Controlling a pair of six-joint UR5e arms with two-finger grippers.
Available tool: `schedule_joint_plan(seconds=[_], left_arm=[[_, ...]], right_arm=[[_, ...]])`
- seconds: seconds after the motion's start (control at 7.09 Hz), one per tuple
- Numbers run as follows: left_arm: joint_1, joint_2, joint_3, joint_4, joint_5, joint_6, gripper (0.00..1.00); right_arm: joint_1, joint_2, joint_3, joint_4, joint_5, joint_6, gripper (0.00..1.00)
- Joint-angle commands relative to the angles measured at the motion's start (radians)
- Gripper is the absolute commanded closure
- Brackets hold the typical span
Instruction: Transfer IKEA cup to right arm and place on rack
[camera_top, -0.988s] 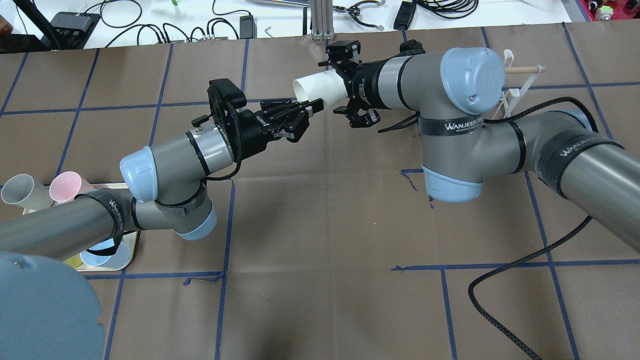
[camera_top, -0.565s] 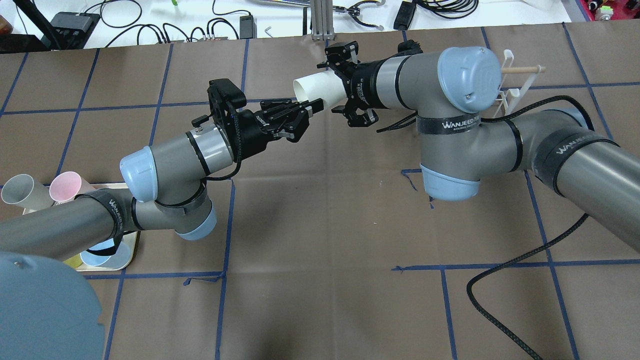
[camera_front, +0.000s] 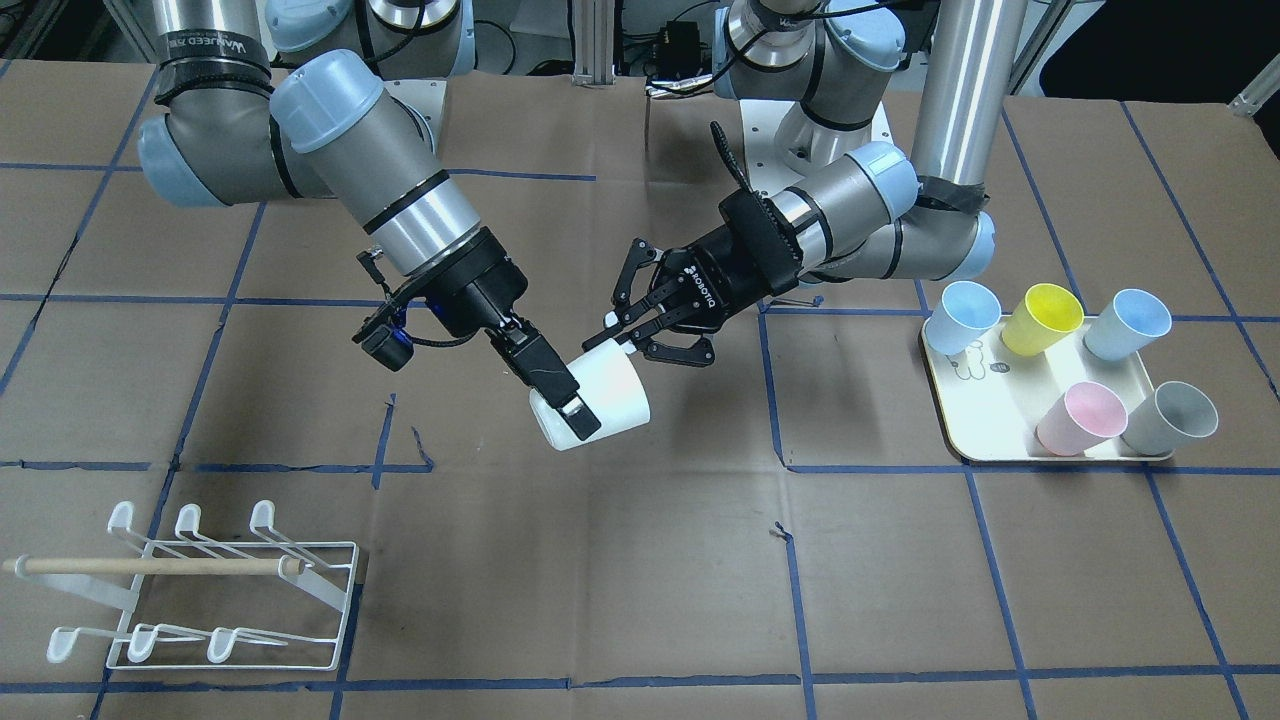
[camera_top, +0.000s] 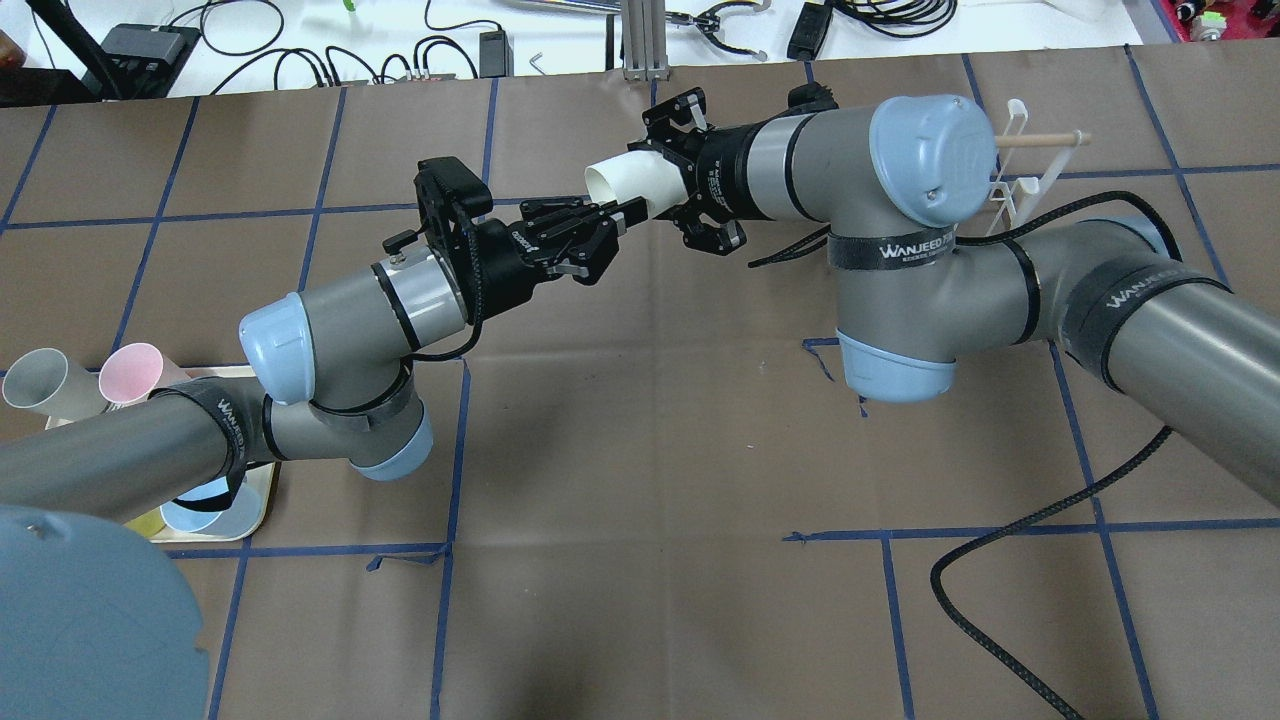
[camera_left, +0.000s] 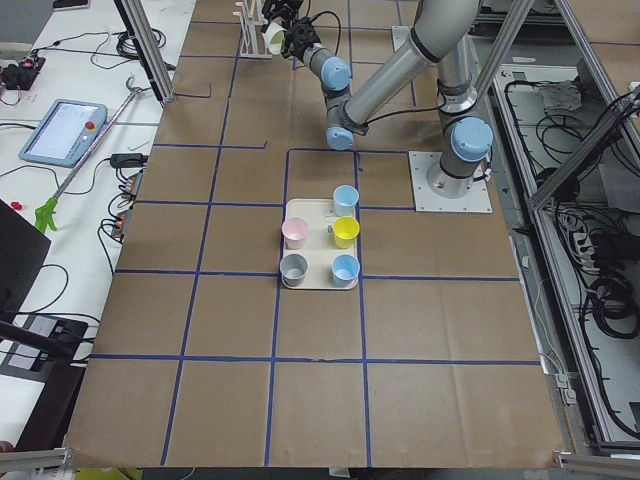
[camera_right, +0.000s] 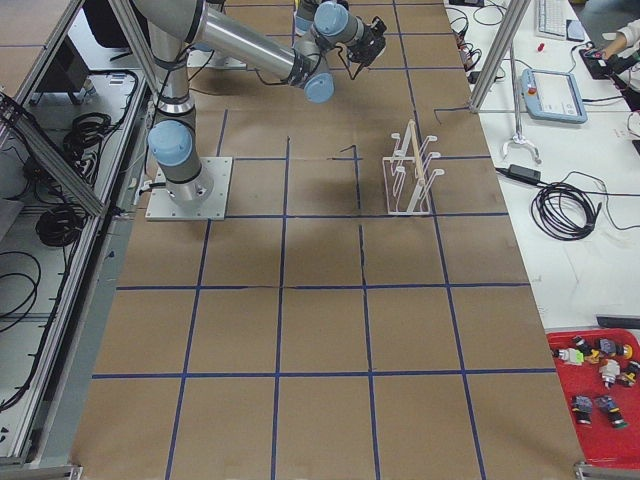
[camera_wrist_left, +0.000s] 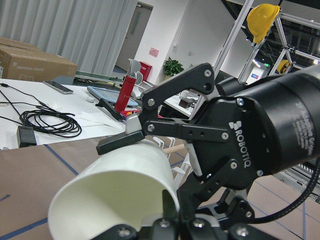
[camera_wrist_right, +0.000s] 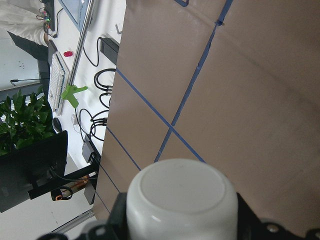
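The white IKEA cup hangs in the air between my two grippers, lying on its side. My right gripper is shut on its body near the base. From overhead the cup sticks out of the right gripper, mouth towards my left gripper. My left gripper is nearly shut, its fingers pinching the rim. The right wrist view shows the cup's base. The white wire rack stands far off with bare prongs.
A cream tray holds several coloured cups beside the left arm's base, and also shows from the side. From overhead the rack is partly hidden behind the right arm. A black cable loops over the table.
The right arm has shifted slightly towards the left gripper and away from the robot while turning its wrist. The left arm has not moved.
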Motion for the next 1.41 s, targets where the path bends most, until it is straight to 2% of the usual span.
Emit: schedule_joint_plan(seconds=[0.0, 0.14, 0.28, 0.56, 0.85, 0.99, 1.13, 1.27], left_arm=[[-0.001, -0.001, 0.004, 0.000, 0.038, 0.000, 0.45], [-0.001, -0.001, 0.005, 0.000, 0.038, 0.000, 0.22], [-0.001, -0.003, 0.004, -0.001, 0.038, -0.005, 0.05], [0.002, 0.010, -0.002, 0.002, 0.053, -0.008, 0.01], [0.060, 0.014, -0.016, 0.005, 0.052, -0.008, 0.01], [0.115, 0.029, -0.039, 0.006, 0.043, -0.006, 0.01], [0.149, 0.049, -0.041, -0.006, 0.041, -0.006, 0.01], [0.160, 0.050, -0.030, -0.058, 0.061, 0.003, 0.01]], right_arm=[[0.000, 0.000, 0.000, 0.001, 0.002, 0.000, 0.50], [0.000, -0.002, 0.000, 0.001, 0.000, 0.000, 0.50], [0.000, -0.002, 0.000, 0.001, 0.000, 0.000, 0.50], [-0.001, 0.003, -0.011, -0.001, -0.009, -0.005, 0.50], [-0.022, 0.023, -0.057, 0.001, -0.012, -0.089, 0.58], [-0.065, 0.039, -0.084, 0.003, -0.014, -0.153, 0.72], [-0.114, 0.043, -0.104, 0.003, -0.073, -0.325, 0.83], [-0.153, 0.043, -0.109, 0.003, -0.190, -0.591, 0.83]])
